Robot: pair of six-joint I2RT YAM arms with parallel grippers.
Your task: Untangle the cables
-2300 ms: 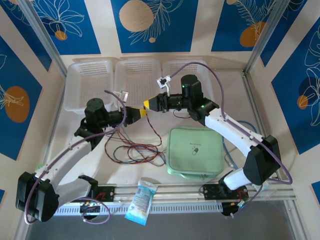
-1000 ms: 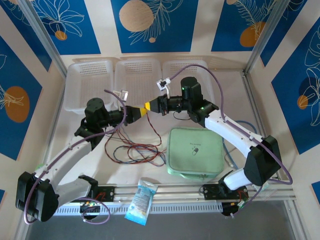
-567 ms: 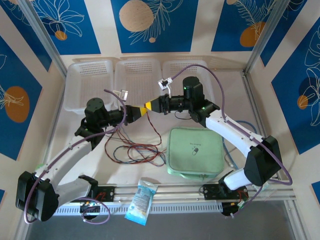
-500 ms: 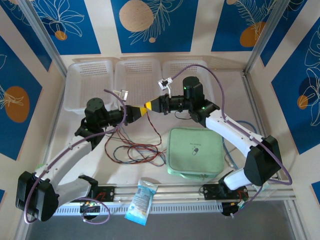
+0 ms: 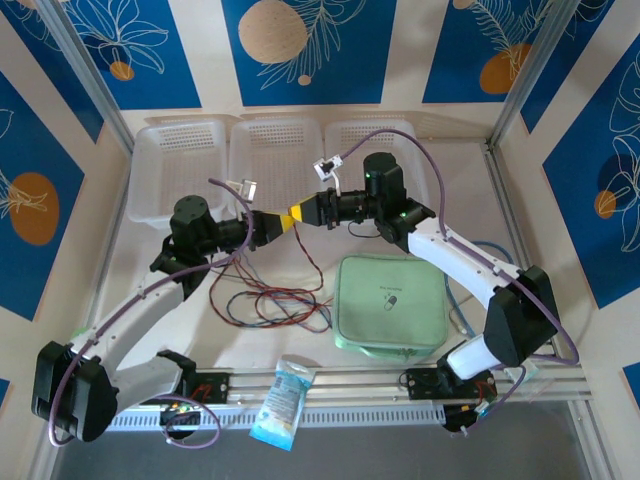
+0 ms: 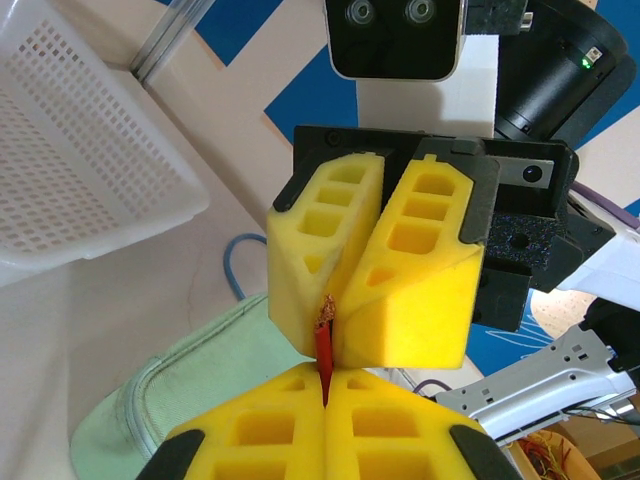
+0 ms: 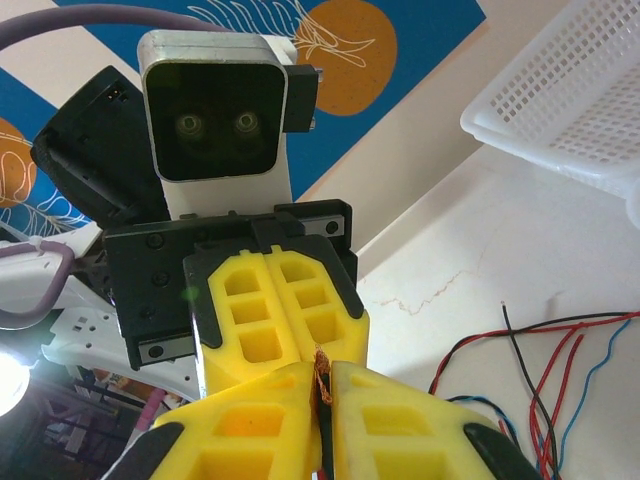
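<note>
Right elbow (image 5: 517, 318) inward; claws (image 5: 294, 211) (image 5: 279, 224) on red cable (image 6: 322, 352)

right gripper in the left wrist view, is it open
No, the right gripper is shut, its yellow tips pinching the end of the red cable.

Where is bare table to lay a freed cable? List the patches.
Bare: table right of the right basket, behind the right arm; table below the left basket, beside the left arm. Crowded: centre, with cables and green pouch.
</note>
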